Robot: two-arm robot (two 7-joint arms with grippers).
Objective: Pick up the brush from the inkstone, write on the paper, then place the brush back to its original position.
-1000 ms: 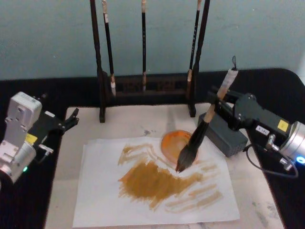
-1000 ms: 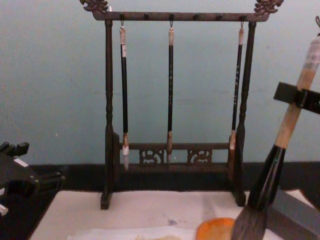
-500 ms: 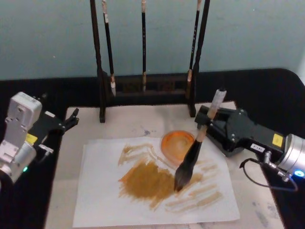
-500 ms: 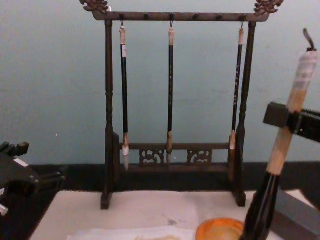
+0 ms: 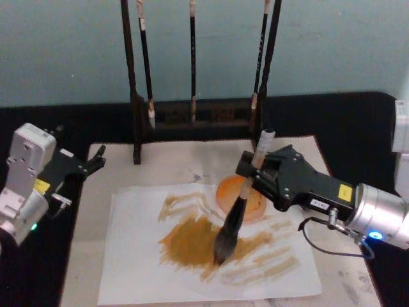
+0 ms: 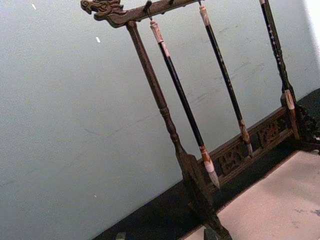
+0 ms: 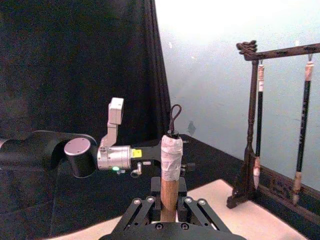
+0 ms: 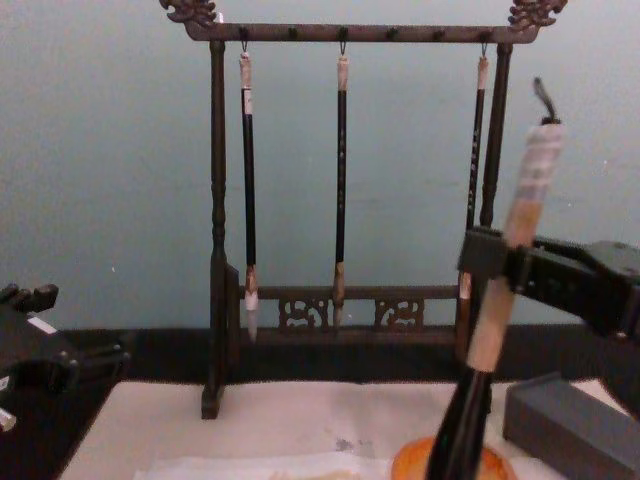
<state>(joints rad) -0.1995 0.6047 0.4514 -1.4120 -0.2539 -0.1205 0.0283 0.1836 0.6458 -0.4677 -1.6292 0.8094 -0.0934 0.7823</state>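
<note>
Left end effector (image 5: 96, 158) is hovering at the left edge of the pale mat (image 5: 166, 163) covering the worktop, well apart from the paper (image 5: 137, 256); it is open. The paper is lying flat on the mat, carrying a broad brown painted patch (image 5: 192, 240) in its middle. The brush (image 5: 233, 220) is leaning over it, tuft down and seemingly touching the patch's right part, its handle tilting up across an orange dish (image 5: 255, 206). The right end effector (image 5: 254, 167) is clamping the tan handle partway up. Behind, a dark stand (image 5: 192, 118) is carrying three slim brushes. Farthest right, a grey block (image 8: 570, 425) is sitting on the mat.
</note>
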